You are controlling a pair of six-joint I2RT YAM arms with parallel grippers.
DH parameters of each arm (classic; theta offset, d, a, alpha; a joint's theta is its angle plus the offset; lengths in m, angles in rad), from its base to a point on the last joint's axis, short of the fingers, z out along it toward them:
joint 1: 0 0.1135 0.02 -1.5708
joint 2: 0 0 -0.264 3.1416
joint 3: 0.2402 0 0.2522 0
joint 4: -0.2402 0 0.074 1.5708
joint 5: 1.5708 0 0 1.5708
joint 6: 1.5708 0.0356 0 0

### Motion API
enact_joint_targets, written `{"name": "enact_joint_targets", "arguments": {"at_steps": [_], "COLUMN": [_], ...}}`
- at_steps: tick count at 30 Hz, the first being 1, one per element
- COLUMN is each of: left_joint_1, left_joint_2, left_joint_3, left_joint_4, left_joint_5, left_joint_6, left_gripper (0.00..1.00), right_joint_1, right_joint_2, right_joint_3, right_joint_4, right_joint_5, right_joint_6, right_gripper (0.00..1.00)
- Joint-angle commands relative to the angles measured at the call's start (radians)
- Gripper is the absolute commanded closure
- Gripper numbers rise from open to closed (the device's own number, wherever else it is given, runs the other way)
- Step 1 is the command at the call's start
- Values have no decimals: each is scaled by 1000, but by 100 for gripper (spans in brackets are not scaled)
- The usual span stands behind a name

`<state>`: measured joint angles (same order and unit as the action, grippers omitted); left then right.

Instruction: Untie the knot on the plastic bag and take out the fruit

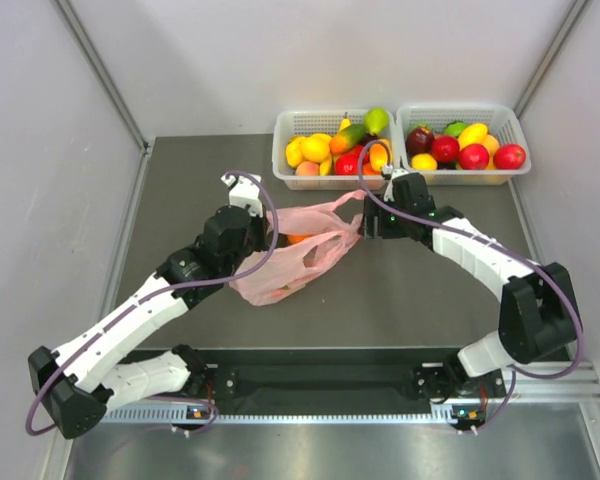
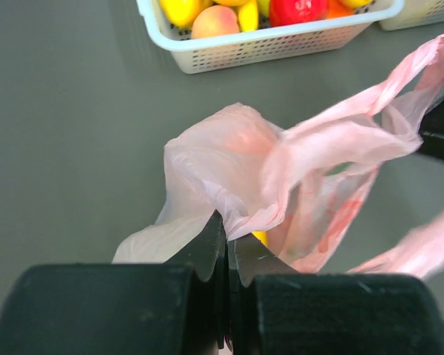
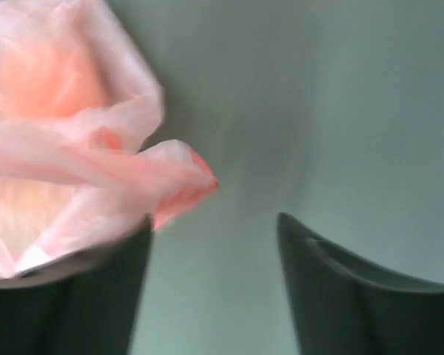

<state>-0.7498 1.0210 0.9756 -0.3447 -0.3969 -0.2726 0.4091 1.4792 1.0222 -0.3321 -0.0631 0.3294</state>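
From above, the plastic bag (image 1: 280, 272) lies mid-table between the two arms. The left gripper (image 1: 260, 225) is at its far-left side and the right gripper (image 1: 366, 222) at the end of a handle loop stretched toward the far right. An orange fruit (image 1: 298, 239) shows through the film. I cannot make out the knot in this view. Since the loops look spread apart, I judge the untying done or nearly so, and the step in hand is opening the mouth. The table (image 1: 410, 290) is bare to the right of the bag and in front of it. The two fruit baskets (image 1: 282, 150) stand just behind it, so any pull is better made sideways or toward the bases. In the left wrist view, the black fingers (image 2: 207, 248) are pressed together with a fold of pink film pinched between them. A yellow fruit (image 2: 260, 237) peeps out just beyond the tips, and a dark gap in the film suggests the mouth is partly open. In the right wrist view, which is blurred, the fingers (image 3: 96, 296) stand wide apart. Film is draped over the left one but nothing is clamped. The next move probably calls for this gripper to close on that loop and draw it away from the left one, or else to reach into the gap for a fruit.
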Motion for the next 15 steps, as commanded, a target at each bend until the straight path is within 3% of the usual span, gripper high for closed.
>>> {"name": "enact_joint_targets", "arguments": {"at_steps": [1, 2, 5, 9, 15], "left_joint_1": [3, 3, 12, 21, 24], "left_joint_2": [-27, -29, -32, -12, 21], "left_joint_3": [-12, -12, -15, -9, -9], "left_joint_4": [108, 105, 119, 131, 154], "left_joint_5": [24, 20, 23, 66, 135], "left_joint_6": [-39, -40, -43, -51, -62], "left_gripper": [100, 100, 100, 100, 100], "right_joint_1": [-7, -7, -9, -9, 25], "right_joint_2": [-126, -207, -339, -549, -613], "right_joint_3": [-11, -29, -97, -137, -117], "right_joint_4": [50, 38, -22, -113, -120], "right_joint_5": [-170, -155, -106, -116, -305], "right_joint_6": [-41, -39, -38, -75, -193], "right_gripper": [22, 13, 0, 0, 0]}}
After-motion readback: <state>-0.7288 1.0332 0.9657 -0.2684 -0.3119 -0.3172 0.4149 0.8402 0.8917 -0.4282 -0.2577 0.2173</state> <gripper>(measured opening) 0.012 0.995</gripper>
